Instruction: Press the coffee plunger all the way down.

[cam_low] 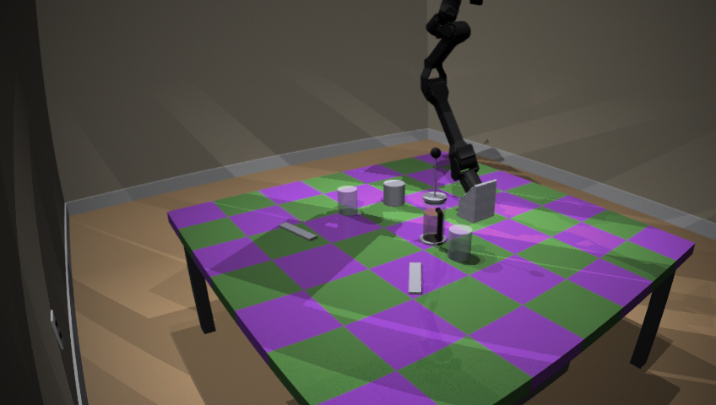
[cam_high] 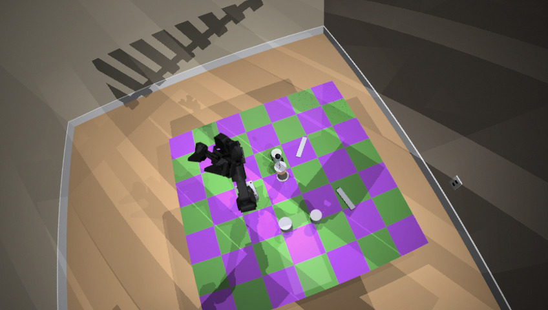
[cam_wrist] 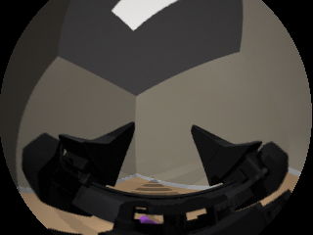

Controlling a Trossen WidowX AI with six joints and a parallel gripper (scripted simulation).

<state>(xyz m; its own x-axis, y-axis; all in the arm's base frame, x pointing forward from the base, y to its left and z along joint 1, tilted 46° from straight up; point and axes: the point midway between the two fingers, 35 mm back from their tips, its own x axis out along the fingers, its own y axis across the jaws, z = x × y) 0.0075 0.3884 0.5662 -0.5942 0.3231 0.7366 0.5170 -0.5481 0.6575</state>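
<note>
Top: coffee press (cam_high: 282, 171) near mid counter (cam_high: 346, 253), brown liquid in its glass; arm (cam_high: 234, 168) off to its side, well apart. Two pale cylinders (cam_high: 285, 223) nearer the front edge.
Exterior: plunger (cam_low: 435, 173) knob raised high above the press; a translucent cup (cam_low: 460, 243) just beside it, contents unclear.
Wrist: fingers spread wide, nothing between, facing the wall.

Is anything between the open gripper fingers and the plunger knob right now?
Nothing: in the wrist view the gripper frames only wall and ceiling. In the exterior view the plunger knob stands raised, with the arm reaching high above.
</note>
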